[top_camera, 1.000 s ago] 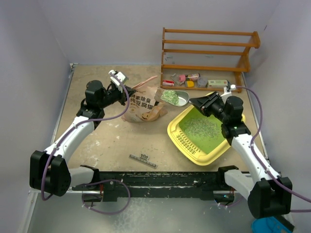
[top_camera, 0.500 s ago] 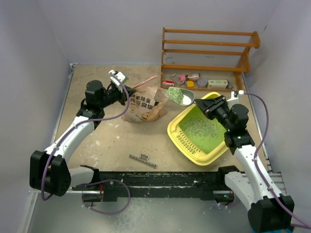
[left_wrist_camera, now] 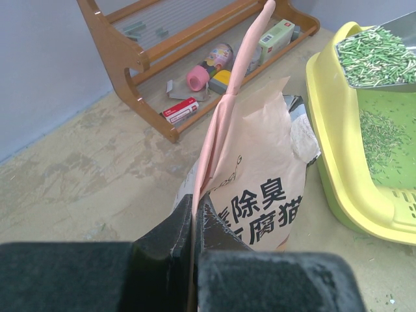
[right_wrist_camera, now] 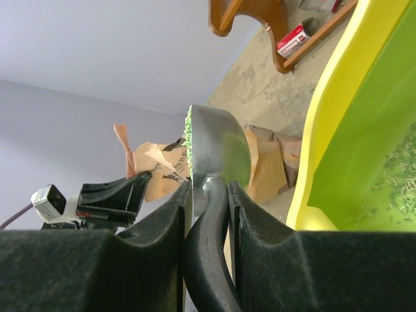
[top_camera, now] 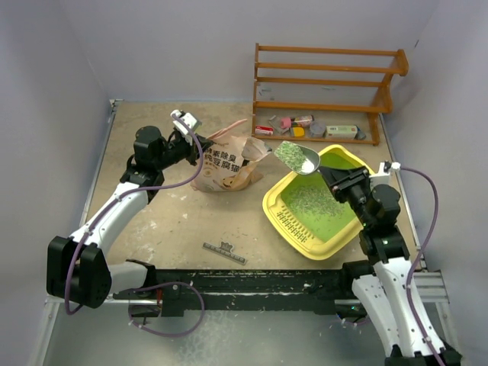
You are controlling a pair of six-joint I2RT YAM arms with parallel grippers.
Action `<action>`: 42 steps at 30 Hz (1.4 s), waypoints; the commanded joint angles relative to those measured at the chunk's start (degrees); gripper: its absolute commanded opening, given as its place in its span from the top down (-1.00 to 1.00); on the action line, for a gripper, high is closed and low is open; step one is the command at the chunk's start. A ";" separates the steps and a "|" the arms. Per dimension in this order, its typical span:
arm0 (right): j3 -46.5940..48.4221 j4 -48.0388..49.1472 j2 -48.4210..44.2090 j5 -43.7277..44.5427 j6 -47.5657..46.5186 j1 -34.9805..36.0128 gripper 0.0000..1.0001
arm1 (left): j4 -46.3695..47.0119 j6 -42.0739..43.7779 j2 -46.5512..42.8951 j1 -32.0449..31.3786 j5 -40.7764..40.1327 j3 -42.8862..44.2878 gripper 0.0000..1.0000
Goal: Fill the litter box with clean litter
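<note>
Right gripper [right_wrist_camera: 208, 190] clamps scoop [top_camera: 298, 156]; left gripper [left_wrist_camera: 195, 209] pinches bag [left_wrist_camera: 260, 185]

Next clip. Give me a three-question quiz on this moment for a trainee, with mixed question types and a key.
1. True or false: the scoop held in the right gripper is empty.
2. What does the left gripper pinch? A) the pink strip at the top of the bag B) a yellow rim C) a shelf rail
3. What lies on the floor of the litter box?
Key: 1. False: it carries clean litter. 2. A. 3. A thin scatter of litter, with the green floor showing through.
</note>
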 commanded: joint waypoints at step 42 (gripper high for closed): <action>17.64 -29.16 -10.79 32.52 -24.59 -0.22 1.00 | 4.69 -0.30 0.38 0.26 1.33 3.18 1.00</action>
